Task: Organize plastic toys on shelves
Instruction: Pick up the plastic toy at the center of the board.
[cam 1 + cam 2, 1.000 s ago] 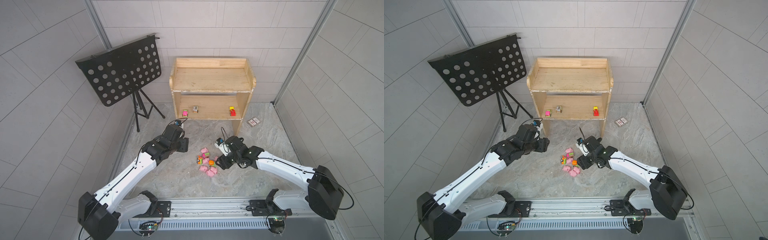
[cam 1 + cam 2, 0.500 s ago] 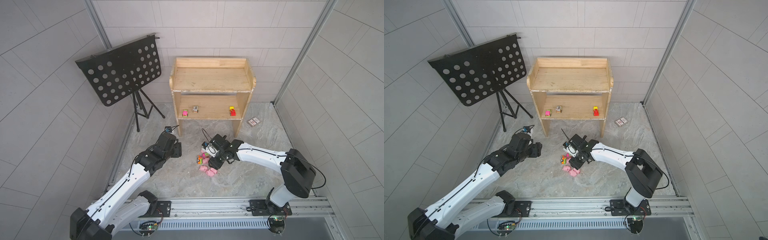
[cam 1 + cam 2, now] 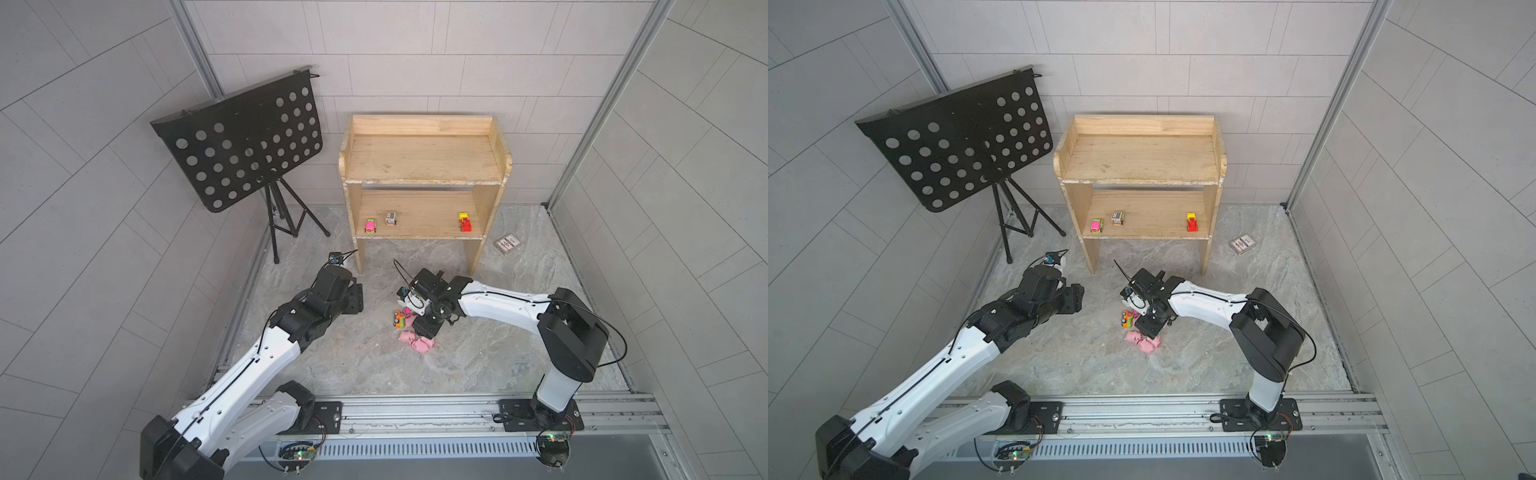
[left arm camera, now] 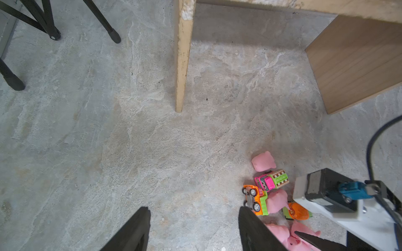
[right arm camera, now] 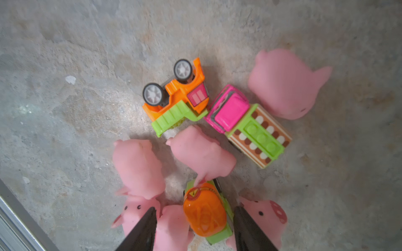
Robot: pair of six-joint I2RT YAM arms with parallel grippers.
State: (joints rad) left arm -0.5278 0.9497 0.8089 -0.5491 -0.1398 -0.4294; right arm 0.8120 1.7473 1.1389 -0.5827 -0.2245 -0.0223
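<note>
Hiding pigs [image 3: 420, 344] partly: R tool [image 3: 428, 327]

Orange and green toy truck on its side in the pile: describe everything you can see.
The orange and green plastic toy truck lies tipped on its side on the grey stone-look floor, at the pile's edge. Orange cab with a pink window panel, lime ribbed tipper bed, two black wheels with grey star hubs. Its bed seems to meet the pink-cabbed lorry; a pink toy pig lies close by.
</note>
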